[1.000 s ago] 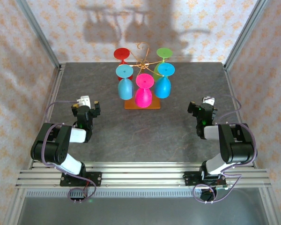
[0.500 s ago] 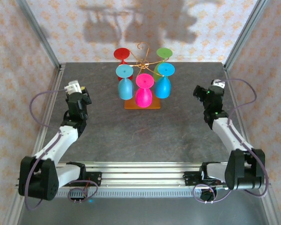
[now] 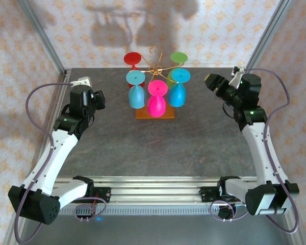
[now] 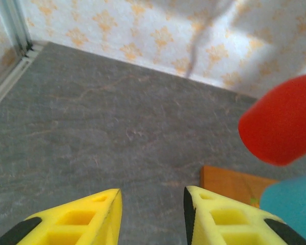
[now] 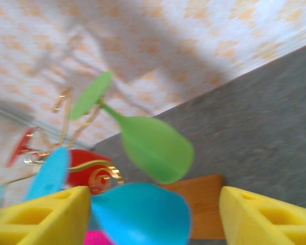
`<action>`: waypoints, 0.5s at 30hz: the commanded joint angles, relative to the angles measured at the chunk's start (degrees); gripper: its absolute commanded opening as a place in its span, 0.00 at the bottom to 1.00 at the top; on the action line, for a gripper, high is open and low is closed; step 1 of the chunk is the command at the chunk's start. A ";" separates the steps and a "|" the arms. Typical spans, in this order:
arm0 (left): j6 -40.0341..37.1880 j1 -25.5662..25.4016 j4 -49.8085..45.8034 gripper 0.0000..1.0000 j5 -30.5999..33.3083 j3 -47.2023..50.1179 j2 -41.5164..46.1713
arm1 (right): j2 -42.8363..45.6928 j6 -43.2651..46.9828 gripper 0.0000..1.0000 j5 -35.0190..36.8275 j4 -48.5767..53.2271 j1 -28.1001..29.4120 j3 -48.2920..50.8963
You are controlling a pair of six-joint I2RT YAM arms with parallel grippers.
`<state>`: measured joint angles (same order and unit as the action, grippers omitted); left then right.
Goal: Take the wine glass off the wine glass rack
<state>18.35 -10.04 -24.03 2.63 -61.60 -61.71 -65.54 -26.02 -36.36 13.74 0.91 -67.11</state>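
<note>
Seen from above, the left gripper [image 3: 98, 99] hangs over the grey table [image 3: 143, 148], well apart from the rack. In its wrist view, the yellow fingers [image 4: 92, 214] are parted with nothing between them. At the far middle of the table stands the wine glass rack [image 3: 170, 113], gold wire on an orange-brown base. Five glasses hang from it upside down: the red wine glass [image 3: 132, 58] at the back left, the light blue wine glass [image 3: 136, 92], the pink wine glass [image 3: 156, 99] in front, the blue wine glass [image 3: 178, 89], and the green wine glass [image 3: 177, 61] at the back right. The right gripper [image 3: 212, 81] is near the rack's right side and points toward it, its fingers [image 5: 41, 214] spread wide and empty.
</note>
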 commanded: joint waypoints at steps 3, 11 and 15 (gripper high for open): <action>0.04 -0.39 -8.41 0.39 -6.40 -3.60 2.64 | -2.05 -11.94 0.78 -13.16 -3.89 -0.08 -3.62; 0.26 -0.70 -8.86 0.39 -8.97 -4.05 3.18 | -7.26 -14.89 0.63 -15.12 -6.58 4.47 -5.99; 0.46 -0.70 -7.79 0.39 -9.19 -3.79 3.44 | -8.63 -16.59 0.59 -15.58 -8.05 5.41 -6.11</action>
<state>18.41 -10.15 -30.85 -5.58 -64.14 -59.11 -74.00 -40.47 -50.02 9.47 6.00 -71.02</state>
